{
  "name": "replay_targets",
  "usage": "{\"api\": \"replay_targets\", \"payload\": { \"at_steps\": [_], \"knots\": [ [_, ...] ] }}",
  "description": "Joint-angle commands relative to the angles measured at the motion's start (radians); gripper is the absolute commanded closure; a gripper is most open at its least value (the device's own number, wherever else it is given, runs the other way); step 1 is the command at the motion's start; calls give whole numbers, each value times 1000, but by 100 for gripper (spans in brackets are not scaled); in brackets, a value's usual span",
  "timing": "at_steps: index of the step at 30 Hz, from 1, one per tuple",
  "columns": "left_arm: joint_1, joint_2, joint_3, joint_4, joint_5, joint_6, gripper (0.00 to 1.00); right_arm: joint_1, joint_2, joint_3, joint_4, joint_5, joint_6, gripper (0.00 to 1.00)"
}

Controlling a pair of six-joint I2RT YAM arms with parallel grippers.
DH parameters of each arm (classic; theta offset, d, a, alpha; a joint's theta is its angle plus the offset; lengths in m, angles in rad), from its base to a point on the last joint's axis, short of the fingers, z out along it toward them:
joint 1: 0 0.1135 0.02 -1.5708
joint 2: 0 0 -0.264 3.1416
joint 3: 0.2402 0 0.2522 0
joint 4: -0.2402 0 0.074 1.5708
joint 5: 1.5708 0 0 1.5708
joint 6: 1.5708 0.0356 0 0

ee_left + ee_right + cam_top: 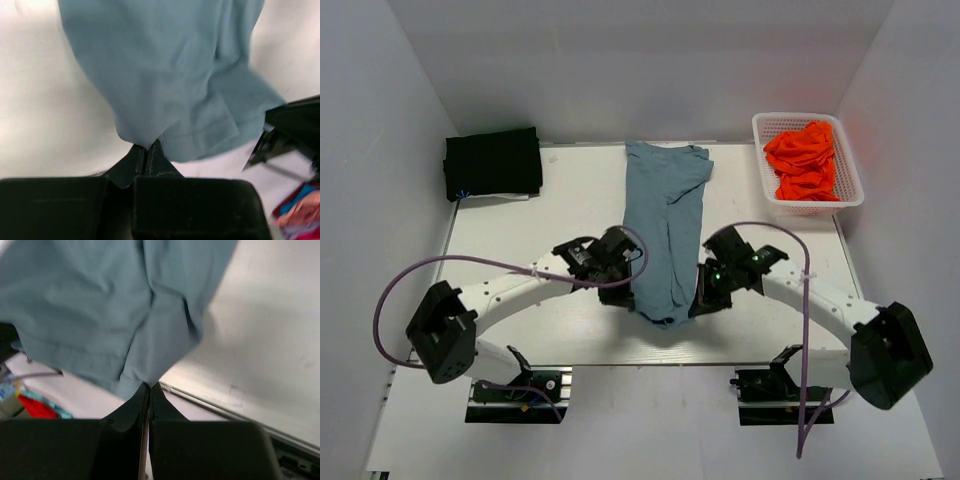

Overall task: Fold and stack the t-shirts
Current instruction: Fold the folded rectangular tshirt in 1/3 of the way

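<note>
- Top external view: the slate-blue t-shirt (665, 225) is seen drawn into a long narrow strip on the table (520, 240). Its long axis runs from the upper centre of the frame down to the lower centre.
- The lower end of the strip is gripped from both sides. The left gripper (623, 292) is set at its left corner and the right gripper (705, 295) at its right corner, so neither arm is placed nearer than the other.
- In the left wrist view the fingers are shown pressed together on the hem, and the cloth is spread away from the tips towards the top of the frame.
- In the right wrist view the same is shown: the fingers are pinched on a hem corner, with the cloth leading upward.
- The coming move is judged to be a fold along the long axis, with the held end carried towards the upper end of the strip.
- Black t-shirts (492, 163) are stacked at the upper left, and orange-red t-shirts (805, 160) are kept in the white basket (850, 198) at the upper right.
</note>
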State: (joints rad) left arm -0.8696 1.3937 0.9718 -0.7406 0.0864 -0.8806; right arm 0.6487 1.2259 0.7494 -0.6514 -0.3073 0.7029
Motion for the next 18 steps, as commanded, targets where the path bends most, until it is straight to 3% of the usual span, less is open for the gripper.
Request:
{"api": "replay_targets", "payload": {
  "at_steps": [1,10,18],
  "knots": [
    [20,57,126,-85,-164,-32,100,-21,64,138,-62,115,-51,100],
    [98,310,484,-264,-385,-41,100,-121,318,461,-86,214,-149,100],
    [173,508,780,-212,-373,77,100,-213,483,712,-109,169,-229,100]
  ]
}}
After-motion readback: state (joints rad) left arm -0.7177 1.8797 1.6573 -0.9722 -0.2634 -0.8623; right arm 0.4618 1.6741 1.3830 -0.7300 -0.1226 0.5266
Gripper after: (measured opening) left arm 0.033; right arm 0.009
